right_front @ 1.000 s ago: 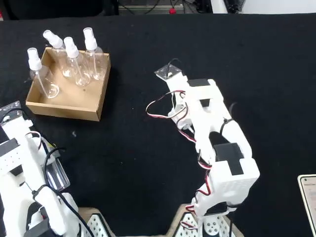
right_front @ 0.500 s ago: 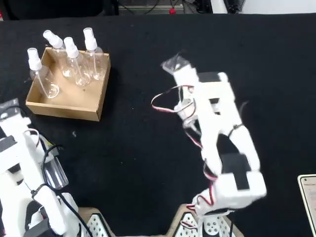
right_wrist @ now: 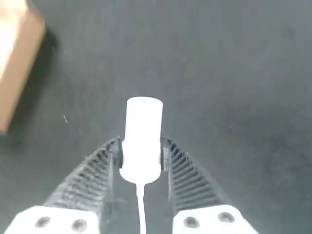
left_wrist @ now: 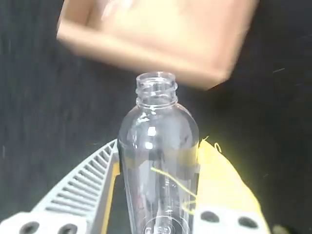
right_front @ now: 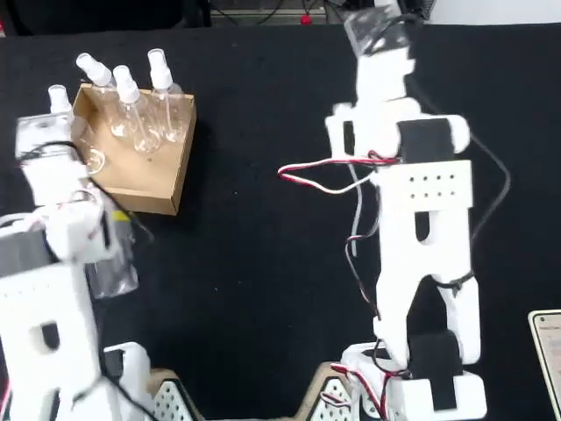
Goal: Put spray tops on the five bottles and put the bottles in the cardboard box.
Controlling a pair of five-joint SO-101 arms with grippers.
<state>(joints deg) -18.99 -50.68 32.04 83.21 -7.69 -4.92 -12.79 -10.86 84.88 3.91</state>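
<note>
Clear bottle [left_wrist: 158, 161] in L jaws, spray top [right_wrist: 142, 141] in R jaws

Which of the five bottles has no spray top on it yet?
The bottle clamped in the left gripper: its threaded neck is open. The four bottles standing in the cardboard box all carry white spray tops.
</note>
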